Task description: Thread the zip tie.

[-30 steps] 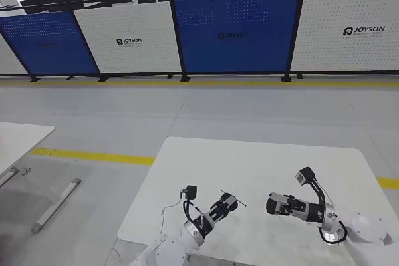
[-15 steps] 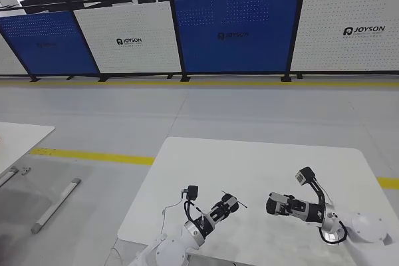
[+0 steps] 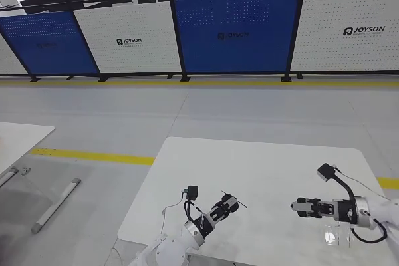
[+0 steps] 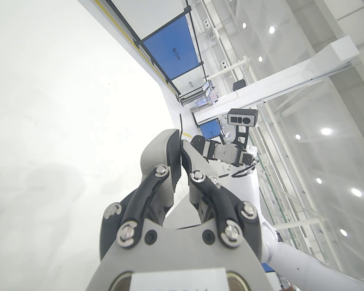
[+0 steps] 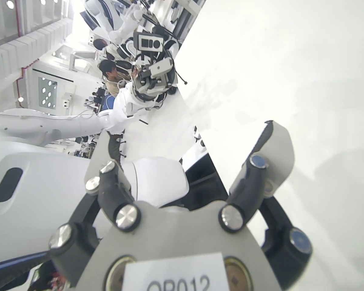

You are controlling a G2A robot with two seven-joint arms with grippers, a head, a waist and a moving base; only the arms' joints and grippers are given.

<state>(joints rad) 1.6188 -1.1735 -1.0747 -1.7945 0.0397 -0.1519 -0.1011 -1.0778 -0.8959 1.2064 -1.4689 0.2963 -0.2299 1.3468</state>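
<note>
A thin black zip tie (image 3: 243,205) is pinched in my left gripper (image 3: 228,202), well above the white table (image 3: 266,159) near its front left. In the left wrist view the pads of that gripper (image 4: 181,149) are shut on the tie (image 4: 180,124), and a short length pokes out past the tips. My right gripper (image 3: 296,207) hangs to the right, pointing at the left one across a wide gap. It stands open (image 5: 191,140) with nothing between its fingers. Far off in the right wrist view, the left gripper (image 5: 156,75) holds the tie (image 5: 182,78).
The table's front edge runs close behind both arms. Most of the tabletop beyond the grippers is bare. A second white table (image 3: 13,143) stands off to the left across the floor.
My right arm has pulled back to the right, widening the gap to the left gripper. The left gripper and zip tie have stayed put.
</note>
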